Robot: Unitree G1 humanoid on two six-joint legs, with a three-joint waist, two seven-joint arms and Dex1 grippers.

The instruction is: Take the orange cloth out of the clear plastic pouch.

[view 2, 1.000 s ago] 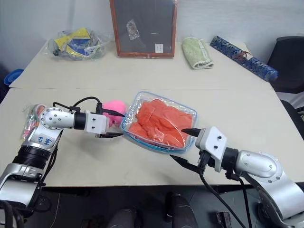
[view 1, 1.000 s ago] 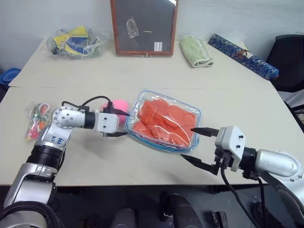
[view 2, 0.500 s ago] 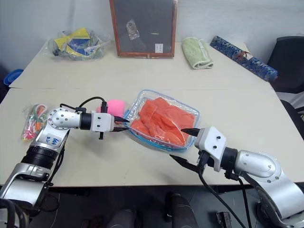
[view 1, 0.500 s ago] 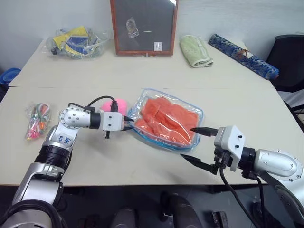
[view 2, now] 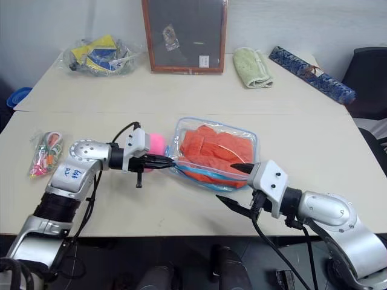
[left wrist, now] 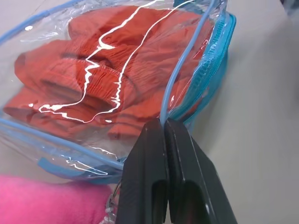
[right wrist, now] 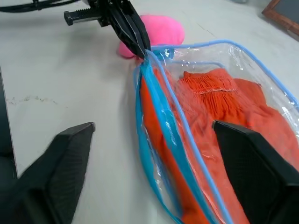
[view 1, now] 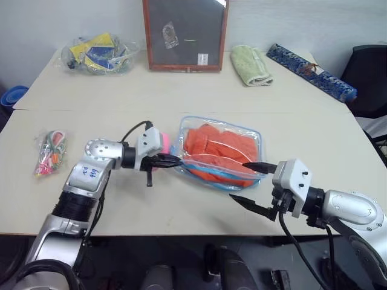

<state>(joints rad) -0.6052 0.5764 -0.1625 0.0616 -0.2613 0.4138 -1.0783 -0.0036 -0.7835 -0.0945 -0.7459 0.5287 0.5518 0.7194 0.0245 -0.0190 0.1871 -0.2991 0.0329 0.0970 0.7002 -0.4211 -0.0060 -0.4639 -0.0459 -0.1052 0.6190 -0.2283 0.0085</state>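
The clear plastic pouch (view 1: 192,121), edged in light blue, lies mid-table with the folded orange cloth (view 1: 217,148) inside it. My left gripper (view 1: 176,161) is shut on the pouch's left edge; the left wrist view shows the blue edging (left wrist: 170,95) pinched between the black fingers (left wrist: 149,154). That side of the pouch stands lifted and tilted. A pink plush charm (view 2: 156,144) sits just behind the left gripper. My right gripper (view 1: 242,181) is open at the pouch's near right corner, one finger above the rim and one below, touching nothing.
At the back of the table stand a framed dark board (view 1: 184,33), a clear bag of yellow and blue items (view 1: 97,53), a pale green towel (view 1: 249,63) and a blue patterned roll (view 1: 311,69). A small packet of colourful bits (view 1: 48,151) lies at the left. A black chair (view 1: 369,78) stands at the right.
My left gripper rolled, slid right and closed on the pouch's left edge. The pouch's left side rose and the pouch shifted slightly right. The right arm stayed put.
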